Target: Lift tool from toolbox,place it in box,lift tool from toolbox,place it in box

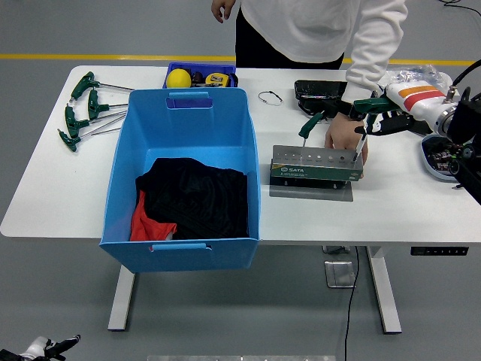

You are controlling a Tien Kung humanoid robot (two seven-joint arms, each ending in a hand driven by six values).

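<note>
- The right hand (382, 120) comes in from the right edge, fingers curled around the green T-handle of a tool (364, 124); its thin shaft runs down toward the right end of the toolbox (316, 167), apparently just at or above a slot. I judge this to be the lifting step, the grip on the crossbar giving a straight upward pull.
- A person's hand (344, 135) presses flat on the table just behind the toolbox's right end, likely steadying the rack so it does not rise with the tool.
- A second green-handled tool (310, 125) stands in the toolbox's left part, leaning slightly, waiting its turn.
- The toolbox sits on a grey mat (311, 190), probably to stop sliding.
- Left of the toolbox, just beside it, stands the blue box (185, 120), the drop target, with dark and red cloth (192, 199) at its bottom.
- Far left of the toolbox, beyond the box, lie spare T-handle wrenches (84, 107).
- The left hand is partly in view at the bottom-left corner.
</note>
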